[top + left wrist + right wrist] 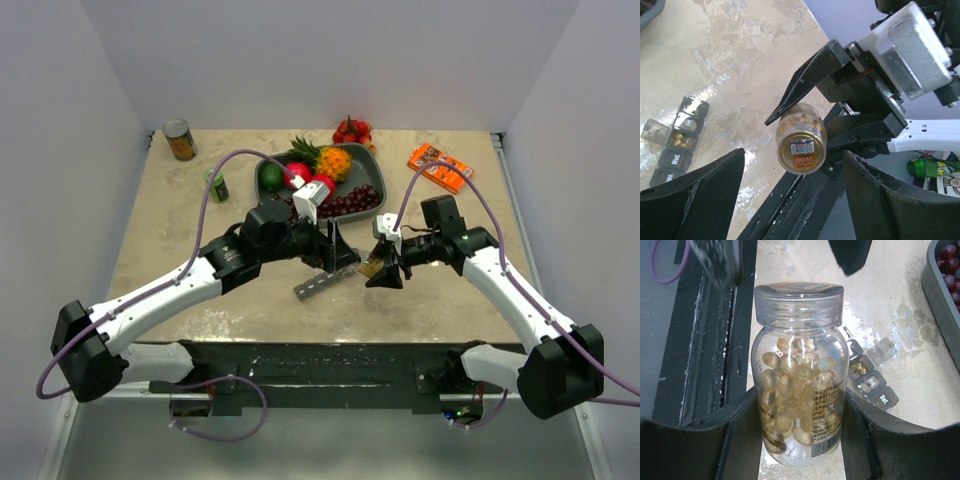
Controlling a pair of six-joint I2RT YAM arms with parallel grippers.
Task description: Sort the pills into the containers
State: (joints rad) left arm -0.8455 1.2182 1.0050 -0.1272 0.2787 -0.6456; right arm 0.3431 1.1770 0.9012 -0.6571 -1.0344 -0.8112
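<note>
Closest to the right wrist camera, the right gripper [800, 412] is clamping the pill bottle [799, 385] round its lower body at centre frame, holding it off the table [890, 300]. The clear cap [799, 299] is sitting on the neck, so nothing is pouring yet. Just beyond it, at the top edge, the left gripper [337, 254] is hovering with its jaws wide and nothing between them, lined up on the capped end.

I'm reading this as the uncapping step. The left jaws should be closing squarely round the cap's rim, not the neck. Meanwhile the right needs to be gripping hard enough that the bottle isn't spinning, since that slick plastic wall could slip. Tipping the mouth upward while the cap is coming off should be guarding against a spill.

Further off, at right of frame, the pill organiser [874, 382] is lying flat on the table. At least one compartment [859, 368] is open with a few pills inside. At far upper right, the fruit tray [934, 300] is sitting well apart.
</note>
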